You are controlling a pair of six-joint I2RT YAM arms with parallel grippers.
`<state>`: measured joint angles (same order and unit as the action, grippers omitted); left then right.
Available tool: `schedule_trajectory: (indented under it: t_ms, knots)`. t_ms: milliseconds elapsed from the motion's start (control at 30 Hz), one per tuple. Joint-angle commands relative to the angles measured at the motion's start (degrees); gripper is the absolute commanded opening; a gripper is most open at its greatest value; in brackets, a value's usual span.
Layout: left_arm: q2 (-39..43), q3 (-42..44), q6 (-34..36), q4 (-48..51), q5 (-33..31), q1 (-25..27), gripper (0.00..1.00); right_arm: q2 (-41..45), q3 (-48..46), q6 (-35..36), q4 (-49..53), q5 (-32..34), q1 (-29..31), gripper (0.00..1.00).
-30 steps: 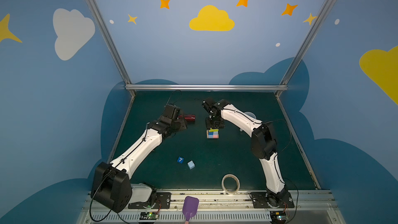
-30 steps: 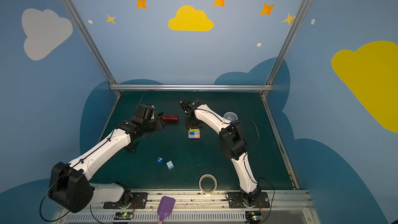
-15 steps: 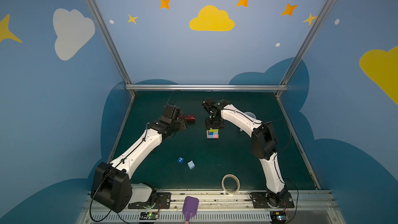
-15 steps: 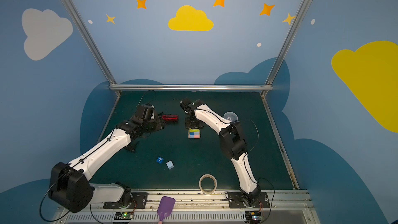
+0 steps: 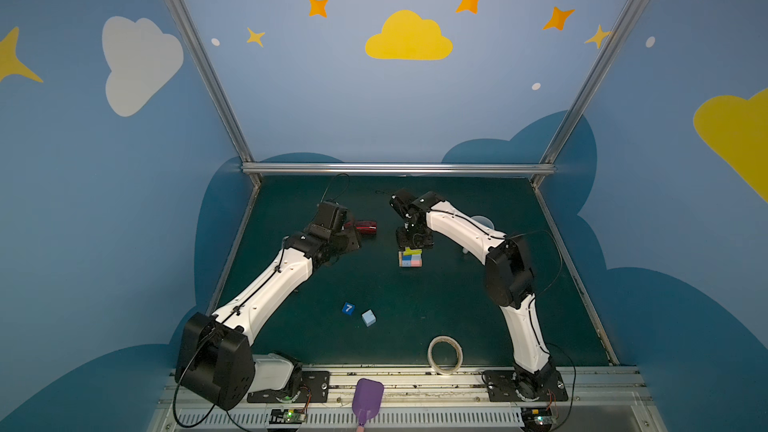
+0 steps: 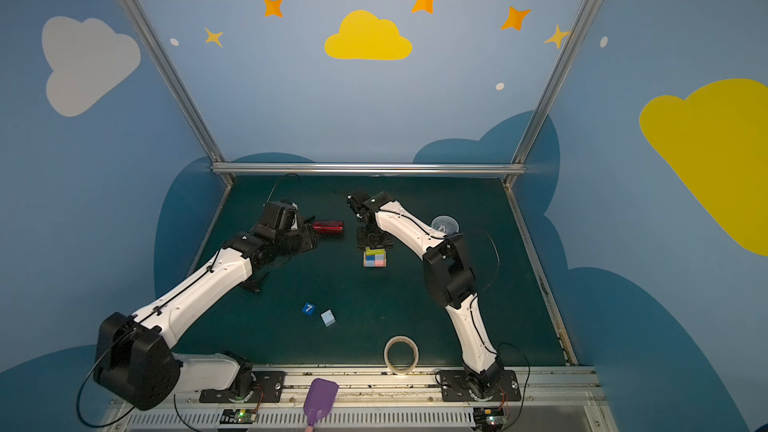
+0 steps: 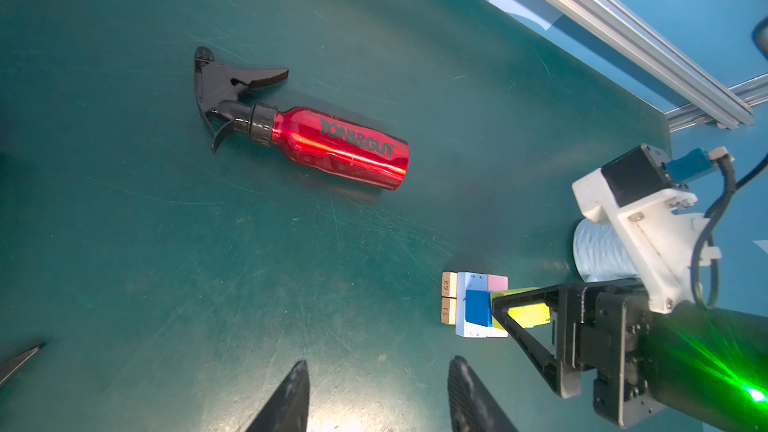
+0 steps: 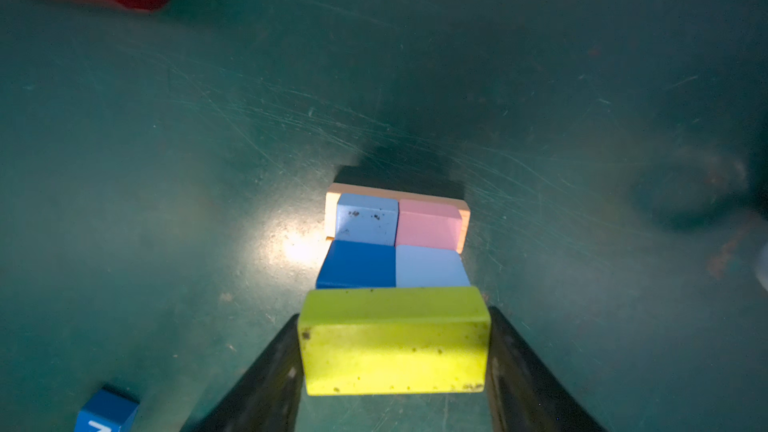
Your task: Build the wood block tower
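Right wrist view shows the right pincer point(image 8: 395, 315) clamping a matte yellow-green slab point(image 8: 392, 342) at the top of the painted wooden tower point(image 8: 428, 226), midway on a scratched dark-green desk point(image 8: 540, 97) walled by blue cloud-and-star panels point(image 5: 332, 97), while the left pincer point(image 7: 378, 372) gapes empty near a glossy red bottle point(image 7: 340, 147).

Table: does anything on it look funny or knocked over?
Yes. The red spray bottle lies tipped on its side on the green table, and it is no block. The blue cube marked 7 and the pale blue cube sit apart from the tower.
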<state>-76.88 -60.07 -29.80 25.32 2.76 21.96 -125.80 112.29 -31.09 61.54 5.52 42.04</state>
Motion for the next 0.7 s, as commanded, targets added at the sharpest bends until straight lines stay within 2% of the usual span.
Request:
schedule_trajectory:
  t_ms: [0,667]
  knots:
    - [0.50,0.89,0.22,-0.11,0.22,-0.20,0.54,-1.23,1.59,-0.55,1.43,0.45,-0.07,0.64]
    - [0.76,1.01,0.35,-0.15,0.40,-0.45,0.54,-1.38,1.62,-2.26,1.66,0.54,0.08,0.65]
